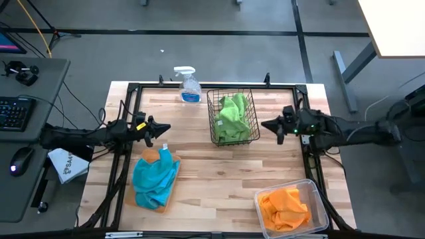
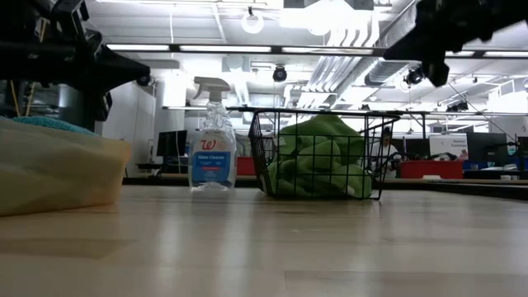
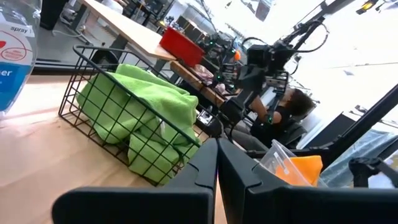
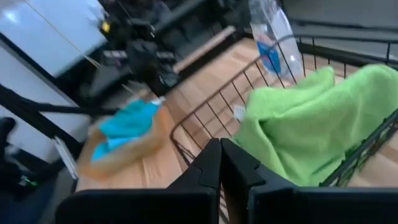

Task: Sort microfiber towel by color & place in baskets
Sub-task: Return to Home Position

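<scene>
Lime green towels (image 1: 234,118) lie heaped in the black wire basket (image 1: 212,99) at the table's far middle; they also show in the low view (image 2: 323,157) and both wrist views (image 3: 140,112) (image 4: 311,124). Turquoise towels (image 1: 155,178) rest in the orange bin (image 1: 151,155) at the left. Orange towels (image 1: 285,207) fill the clear bin (image 1: 317,199) at the near right. My left gripper (image 1: 166,127) hovers shut above the table's left, beyond the orange bin. My right gripper (image 1: 265,124) hovers shut just right of the basket. Neither holds anything.
A clear spray bottle with a blue label (image 1: 189,85) stands at the far edge, left of the basket. A black frame (image 1: 133,89) runs around the tabletop. Bare wood lies in the table's middle and near part. A person sits in the room beyond (image 3: 292,109).
</scene>
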Tool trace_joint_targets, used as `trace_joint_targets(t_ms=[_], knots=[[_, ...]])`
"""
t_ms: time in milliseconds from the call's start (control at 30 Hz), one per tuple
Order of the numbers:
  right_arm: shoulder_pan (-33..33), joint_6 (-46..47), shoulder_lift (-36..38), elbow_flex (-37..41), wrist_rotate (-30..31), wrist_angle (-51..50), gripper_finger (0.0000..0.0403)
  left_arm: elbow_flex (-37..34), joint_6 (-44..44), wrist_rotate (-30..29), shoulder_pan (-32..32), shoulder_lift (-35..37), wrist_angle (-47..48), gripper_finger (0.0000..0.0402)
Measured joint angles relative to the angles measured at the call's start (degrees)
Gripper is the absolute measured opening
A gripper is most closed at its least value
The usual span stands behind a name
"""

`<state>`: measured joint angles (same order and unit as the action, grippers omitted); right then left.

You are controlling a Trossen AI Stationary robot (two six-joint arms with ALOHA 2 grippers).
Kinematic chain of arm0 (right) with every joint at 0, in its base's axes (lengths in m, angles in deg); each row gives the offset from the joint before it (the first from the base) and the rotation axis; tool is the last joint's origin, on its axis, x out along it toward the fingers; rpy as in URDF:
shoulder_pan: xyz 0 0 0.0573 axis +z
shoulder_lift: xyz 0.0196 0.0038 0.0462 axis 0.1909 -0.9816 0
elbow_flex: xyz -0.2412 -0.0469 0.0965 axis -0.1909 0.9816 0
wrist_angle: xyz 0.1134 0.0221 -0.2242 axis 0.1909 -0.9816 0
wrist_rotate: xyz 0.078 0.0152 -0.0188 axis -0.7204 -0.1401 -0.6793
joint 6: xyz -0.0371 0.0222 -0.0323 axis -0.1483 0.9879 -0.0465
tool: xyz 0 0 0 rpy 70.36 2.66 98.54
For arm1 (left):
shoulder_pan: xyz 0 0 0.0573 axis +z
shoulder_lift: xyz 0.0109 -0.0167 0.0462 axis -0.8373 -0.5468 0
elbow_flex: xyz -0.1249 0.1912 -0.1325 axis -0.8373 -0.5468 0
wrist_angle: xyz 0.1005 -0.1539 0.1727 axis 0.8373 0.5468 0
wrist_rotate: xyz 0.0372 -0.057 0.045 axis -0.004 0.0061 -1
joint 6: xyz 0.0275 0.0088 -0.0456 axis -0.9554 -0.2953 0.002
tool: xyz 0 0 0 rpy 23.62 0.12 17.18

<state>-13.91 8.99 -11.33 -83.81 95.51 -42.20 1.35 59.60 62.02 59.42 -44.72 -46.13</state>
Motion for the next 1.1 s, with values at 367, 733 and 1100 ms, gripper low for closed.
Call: trace_joint_targets(t_ms=[367, 733, 1100], knots=[[-4.9, -1.3, 15.1, 21.3, -11.2, 24.7, 0.0, 0.0, 0.0, 0.0, 0.0, 0.0, 0.1, 0.0], [-4.1, -5.6, 17.4, 28.1, -7.0, 25.0, 0.0, 0.0, -0.1, 0.0, 0.0, 0.0, 0.1, 0.0], [-4.1, -2.5, 17.4, 28.1, -6.7, 22.9, 0.0, 0.0, -0.1, 0.0, 0.0, 0.0, 0.1, 0.0]])
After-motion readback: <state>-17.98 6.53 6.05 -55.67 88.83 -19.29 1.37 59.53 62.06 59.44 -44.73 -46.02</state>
